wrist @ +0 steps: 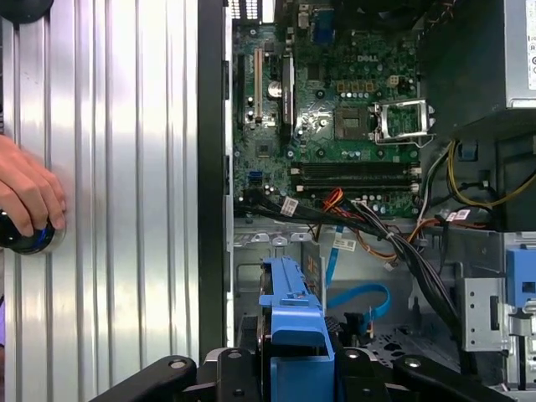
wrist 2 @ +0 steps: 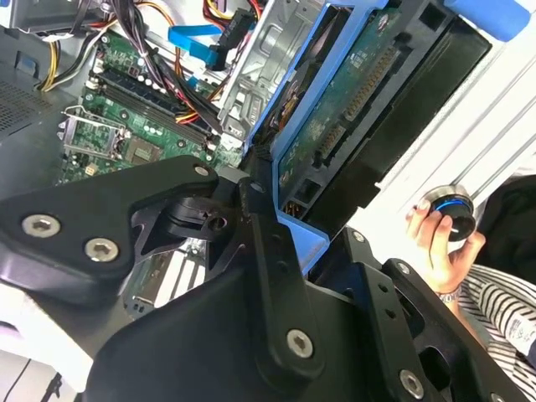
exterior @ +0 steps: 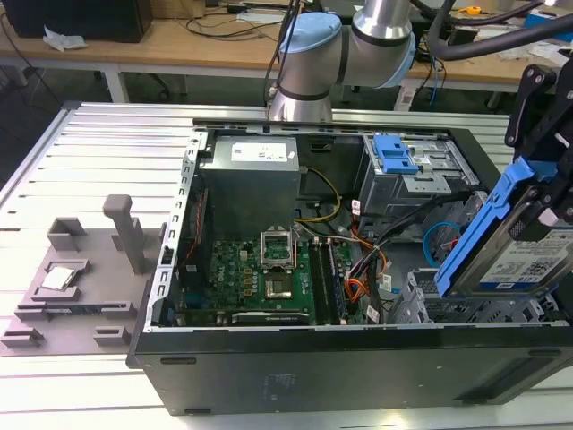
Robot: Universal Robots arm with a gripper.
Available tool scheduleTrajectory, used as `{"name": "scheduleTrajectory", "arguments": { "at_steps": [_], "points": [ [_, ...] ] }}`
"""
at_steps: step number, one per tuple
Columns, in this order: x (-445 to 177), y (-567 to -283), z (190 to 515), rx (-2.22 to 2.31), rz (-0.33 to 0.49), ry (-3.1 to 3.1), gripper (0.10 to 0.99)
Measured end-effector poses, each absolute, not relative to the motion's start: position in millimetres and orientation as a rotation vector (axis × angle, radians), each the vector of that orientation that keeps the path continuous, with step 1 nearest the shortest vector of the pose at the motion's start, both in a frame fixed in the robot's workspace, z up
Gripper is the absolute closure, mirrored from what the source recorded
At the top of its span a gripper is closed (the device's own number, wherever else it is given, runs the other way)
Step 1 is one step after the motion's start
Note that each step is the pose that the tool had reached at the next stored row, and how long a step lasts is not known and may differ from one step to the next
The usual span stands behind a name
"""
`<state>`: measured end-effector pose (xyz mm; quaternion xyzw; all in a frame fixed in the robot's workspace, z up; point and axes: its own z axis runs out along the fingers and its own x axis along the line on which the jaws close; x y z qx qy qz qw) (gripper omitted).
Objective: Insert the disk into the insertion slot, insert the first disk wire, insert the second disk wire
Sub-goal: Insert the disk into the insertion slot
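The disk point(exterior: 524, 260), a silver drive with a white-and-blue label in a bright blue carrier point(exterior: 479, 233), hangs tilted on edge over the case's near right corner in the exterior view. My gripper point(exterior: 544, 210) is shut on it from above. The carrier's blue end point(wrist: 293, 322) sits between the black fingers point(wrist: 239, 377) in the first wrist view. The disk's green circuit side point(wrist 2: 335, 126) faces the camera in the second wrist view. The insertion slot point(exterior: 421, 303), a silver perforated cage, lies just below the disk. A blue flat wire point(exterior: 436, 244) curls beside the cage.
The open computer case point(exterior: 295, 358) lies on a ribbed metal table point(exterior: 98, 161), with the motherboard point(exterior: 260, 273) in the middle. A grey bay with a blue latch point(exterior: 394, 154) sits at the back right. A person's hand point(wrist: 25, 197) holds a round knob on the table beside the case.
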<state>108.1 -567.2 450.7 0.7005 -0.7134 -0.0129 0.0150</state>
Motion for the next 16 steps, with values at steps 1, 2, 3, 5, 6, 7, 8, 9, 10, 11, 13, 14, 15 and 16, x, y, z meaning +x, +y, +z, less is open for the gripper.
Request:
{"name": "scheduleTrajectory", "arguments": {
  "at_steps": [1, 2, 3, 5, 6, 7, 8, 9, 10, 11, 13, 14, 15, 16],
  "points": [
    [107.8, -567.2, 450.0, 2.180, -0.040, -2.220, 0.718],
    [107.2, -567.0, 449.6, 2.180, -0.040, -2.220, 0.718],
    [106.2, -566.1, 449.1, 2.180, -0.041, -2.220, 0.718],
    [105.0, -563.5, 448.2, 2.181, -0.042, -2.221, 0.718],
    [104.7, -562.2, 447.7, 2.182, -0.043, -2.221, 0.718],
    [104.5, -560.1, 447.1, 2.182, -0.043, -2.221, 0.718],
    [104.4, -558.6, 446.6, 2.182, -0.044, -2.221, 0.718],
    [104.2, -556.2, 445.5, 2.182, -0.045, -2.222, 0.718],
    [103.5, -554.2, 443.8, 2.182, -0.045, -2.222, 0.718],
    [102.6, -553.3, 441.9, 2.183, -0.045, -2.222, 0.718],
    [101.9, -552.7, 439.9, 2.183, -0.045, -2.222, 0.718],
    [101.6, -552.0, 438.7, 2.183, -0.045, -2.222, 0.718],
    [101.6, -551.4, 437.9, 2.183, -0.045, -2.221, 0.718],
    [101.6, -551.3, 437.0, 2.183, -0.045, -2.221, 0.718]
  ]
}}
